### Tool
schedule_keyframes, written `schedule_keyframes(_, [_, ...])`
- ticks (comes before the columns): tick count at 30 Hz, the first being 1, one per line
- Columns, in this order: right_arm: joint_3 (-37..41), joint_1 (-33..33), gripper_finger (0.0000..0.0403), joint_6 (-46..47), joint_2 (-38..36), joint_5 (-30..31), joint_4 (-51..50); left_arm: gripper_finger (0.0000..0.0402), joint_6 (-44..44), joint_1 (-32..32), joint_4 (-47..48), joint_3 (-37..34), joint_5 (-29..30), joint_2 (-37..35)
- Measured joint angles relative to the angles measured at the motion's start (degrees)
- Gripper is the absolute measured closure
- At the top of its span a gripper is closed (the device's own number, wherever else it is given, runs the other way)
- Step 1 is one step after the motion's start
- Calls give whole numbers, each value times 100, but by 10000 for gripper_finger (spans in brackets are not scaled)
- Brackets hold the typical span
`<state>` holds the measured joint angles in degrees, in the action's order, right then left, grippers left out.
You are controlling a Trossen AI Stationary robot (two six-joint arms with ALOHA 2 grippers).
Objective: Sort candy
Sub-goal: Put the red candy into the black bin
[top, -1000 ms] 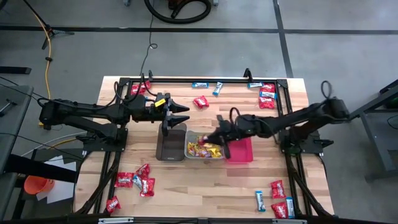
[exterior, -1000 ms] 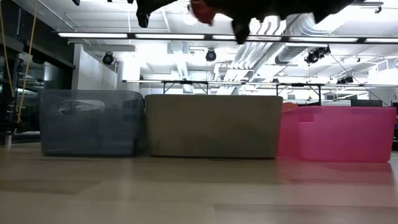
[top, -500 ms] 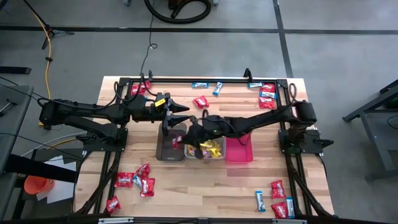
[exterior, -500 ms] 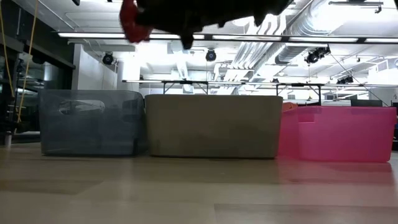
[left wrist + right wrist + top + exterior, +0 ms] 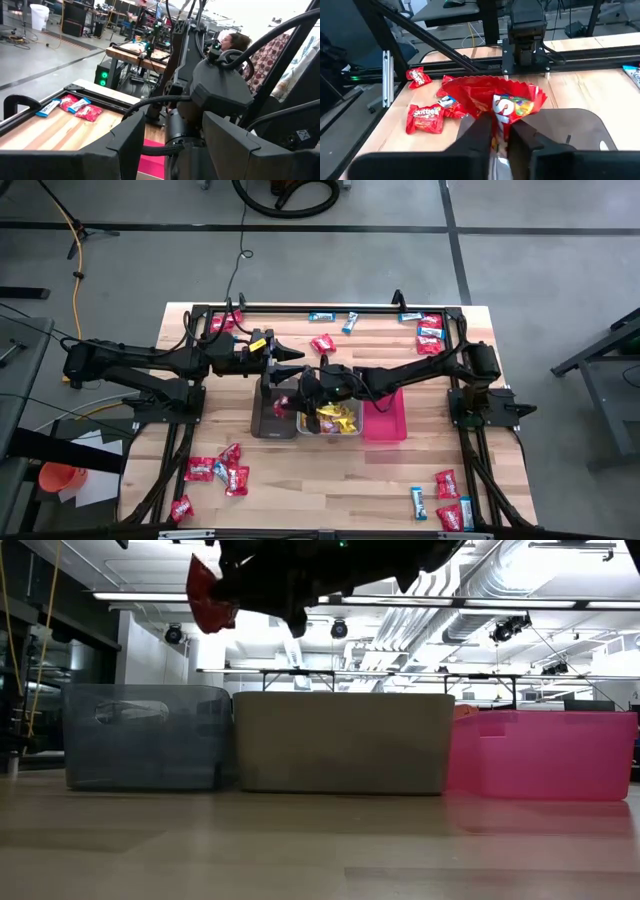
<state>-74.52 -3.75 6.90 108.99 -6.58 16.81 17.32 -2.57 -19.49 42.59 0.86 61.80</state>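
**Desk:** Counter first, please; what do you have on it?

**Me:** Counter (image 5: 330, 480) of pale wood planks; three bins in a row at its middle, touching side by side: the grey bin (image 5: 272, 410) nearest the left arm, the brown bin (image 5: 330, 420) in the centre, the pink bin (image 5: 385, 415) on the right arm's side; I can see yellow packets (image 5: 335, 418) lying in the brown bin.

**Desk:** And the arms?

**Me:** My left arm reaches in from the left; the left gripper (image 5: 293, 358) hangs just behind the grey bin, fingers spread apart, holding nothing; my right arm stretches across the pink and brown bins; the right gripper (image 5: 292, 400) sits over the grey bin, pinched narrowly on a red packet (image 5: 507, 102); from counter height that packet (image 5: 205, 595) hangs well above the bin's rim.

**Desk:** Loose candy?

**Me:** Red packets (image 5: 218, 472) clustered at the near left corner; red packets and blue-and-white bars (image 5: 448, 502) at the near right corner; more of both (image 5: 428, 332) at the far right; one red packet (image 5: 322, 344) and two bars (image 5: 335, 319) along the far edge.
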Motion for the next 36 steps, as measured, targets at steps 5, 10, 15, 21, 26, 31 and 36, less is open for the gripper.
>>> schedule_keyframes(5, [2,-4,255,17,0,432,-121,213,2,-11,-2,0,0,0])
schedule_keyframes(10, [2,2,165,88,0,511,-169,213,1,-11,0,0,0,0])
schedule_keyframes(15, [2,7,143,-180,0,137,-395,213,0,-11,0,0,0,0])
schedule_keyframes(21, [9,13,141,-111,146,399,-1050,213,0,-11,1,0,2,0])
schedule_keyframes(26, [13,13,141,-138,295,534,-769,213,0,-11,11,0,132,0])
schedule_keyframes(31, [13,13,141,43,443,548,-659,213,2,-11,14,0,138,0])
schedule_keyframes(36, [13,13,141,-84,444,696,-1132,213,2,-11,13,0,144,0])
